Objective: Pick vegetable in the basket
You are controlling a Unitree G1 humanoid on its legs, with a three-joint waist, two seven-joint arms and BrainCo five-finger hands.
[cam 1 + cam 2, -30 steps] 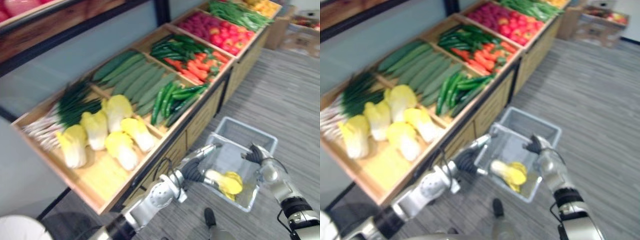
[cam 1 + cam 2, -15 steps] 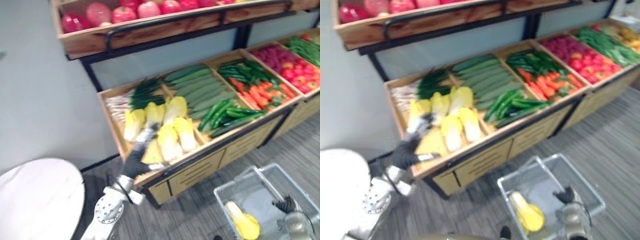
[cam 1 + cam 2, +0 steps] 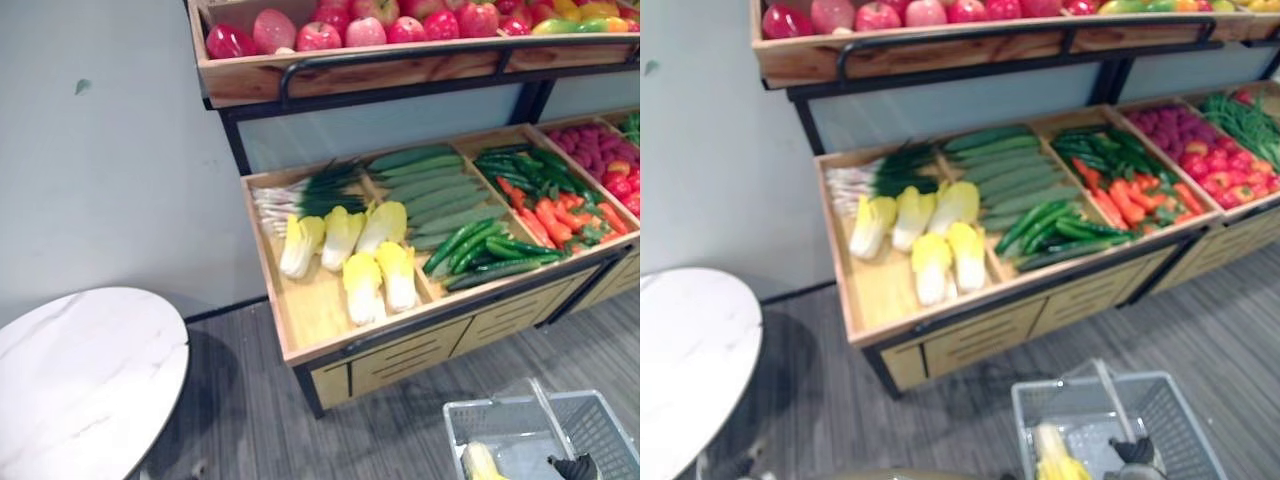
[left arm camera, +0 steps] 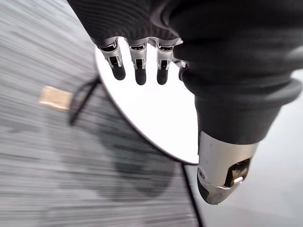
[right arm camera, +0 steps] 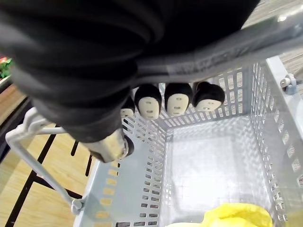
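Fingers [image 5: 177,101] of the right hand [image 3: 1132,452] are curled tight round the handle [image 5: 265,38] of the grey basket [image 3: 1170,420] at the near right. A yellow cabbage [image 3: 1052,462] lies inside the basket, toward its left wall. The left hand [image 4: 213,47] holds nothing, its fingers [image 4: 138,71] straight and loose, with a round white table [image 3: 80,380] past them. Farther off, the wooden shelf [image 3: 300,325] carries more cabbages [image 3: 362,280], with spring onions [image 3: 300,195] behind them and cucumbers [image 3: 430,190] to their right.
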